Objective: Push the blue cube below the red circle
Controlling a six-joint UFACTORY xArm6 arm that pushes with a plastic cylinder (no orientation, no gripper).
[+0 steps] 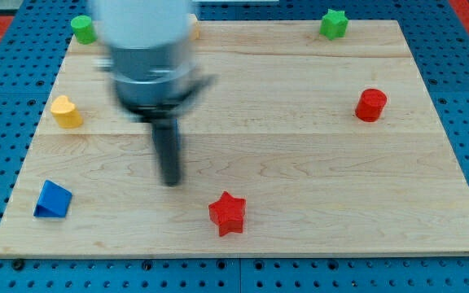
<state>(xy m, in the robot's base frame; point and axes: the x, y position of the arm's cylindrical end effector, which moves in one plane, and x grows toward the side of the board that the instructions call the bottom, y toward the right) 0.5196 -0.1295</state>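
Observation:
The blue cube [53, 200] sits left of centre, mostly hidden behind the arm. The red circle [371, 105] stands at the view's right, in the upper half. My tip [170, 181] is blurred and rests on the board left of centre. It is just below the blue cube, and far left of the red circle. It touches no block.
A red star [227, 213] lies at the bottom centre, right of my tip. A yellow block [67, 111] sits at the left. A green round block [83, 28] is at the top left, a green star [333, 24] at the top right. A yellow block [195, 31] peeks from behind the arm.

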